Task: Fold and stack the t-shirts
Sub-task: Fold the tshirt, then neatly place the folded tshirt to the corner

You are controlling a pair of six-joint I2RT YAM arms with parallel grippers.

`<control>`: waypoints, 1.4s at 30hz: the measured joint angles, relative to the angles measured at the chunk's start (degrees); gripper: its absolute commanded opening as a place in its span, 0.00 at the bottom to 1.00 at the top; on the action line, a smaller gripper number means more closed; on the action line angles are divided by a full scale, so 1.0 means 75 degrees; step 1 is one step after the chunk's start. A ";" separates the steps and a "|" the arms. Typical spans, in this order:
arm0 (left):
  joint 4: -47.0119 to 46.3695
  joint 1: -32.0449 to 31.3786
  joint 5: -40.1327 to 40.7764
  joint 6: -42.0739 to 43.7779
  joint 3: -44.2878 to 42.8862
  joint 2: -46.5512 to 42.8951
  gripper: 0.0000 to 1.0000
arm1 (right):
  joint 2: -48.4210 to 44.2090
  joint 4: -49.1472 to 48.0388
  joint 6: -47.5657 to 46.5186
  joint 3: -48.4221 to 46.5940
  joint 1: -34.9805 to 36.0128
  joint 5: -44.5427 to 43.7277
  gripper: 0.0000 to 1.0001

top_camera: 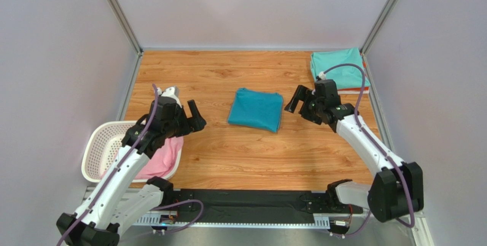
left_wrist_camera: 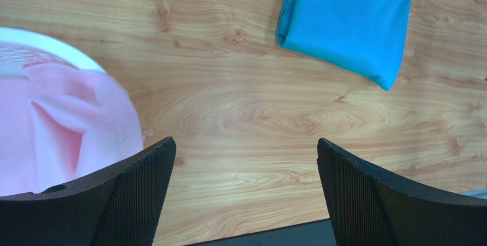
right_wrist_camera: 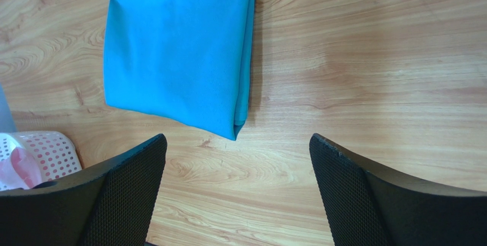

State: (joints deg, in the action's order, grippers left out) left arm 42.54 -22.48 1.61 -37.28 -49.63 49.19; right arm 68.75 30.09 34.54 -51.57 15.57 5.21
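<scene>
Top external | folded teal t-shirt (top_camera: pixel 255 109) mid-tabletop | left gripper (top_camera: pixel 193 116), right gripper (top_camera: pixel 295 100) flank it, fingers spread, empty | likely step: stacking | next: carry it unrumpled onto mint t-shirt (top_camera: pixel 338 70), far-right corner

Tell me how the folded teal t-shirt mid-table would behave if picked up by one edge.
Probably floppy: the folded deep teal cloth t-shirt lies flat with soft rounded edges, so it would likely sag. Its layers, visible at one side, may fall open if lifted by a corner. Pushed across the wooden table, it would likely bunch rather than slide.
</scene>
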 measured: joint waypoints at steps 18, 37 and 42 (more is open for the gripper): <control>0.1131 0.0000 0.0539 -0.0315 0.0082 -0.0527 1.00 | 0.3946 -0.0399 0.0163 -0.1807 0.0376 0.0332 0.72; 0.1218 0.0000 0.0833 -0.0370 0.0082 -0.0493 1.00 | 0.5683 -0.0099 0.0137 -0.3042 0.1064 -0.0070 0.37; 0.1276 0.0000 0.0889 -0.0393 0.0082 -0.0493 1.00 | 0.5986 0.0105 0.0006 -0.3477 0.1364 -0.0586 0.22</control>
State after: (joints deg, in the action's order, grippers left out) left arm 52.12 -22.48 8.27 -40.23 -49.01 45.50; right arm 113.65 30.87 34.59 -77.65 25.80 0.82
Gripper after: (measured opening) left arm 0.993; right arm 0.274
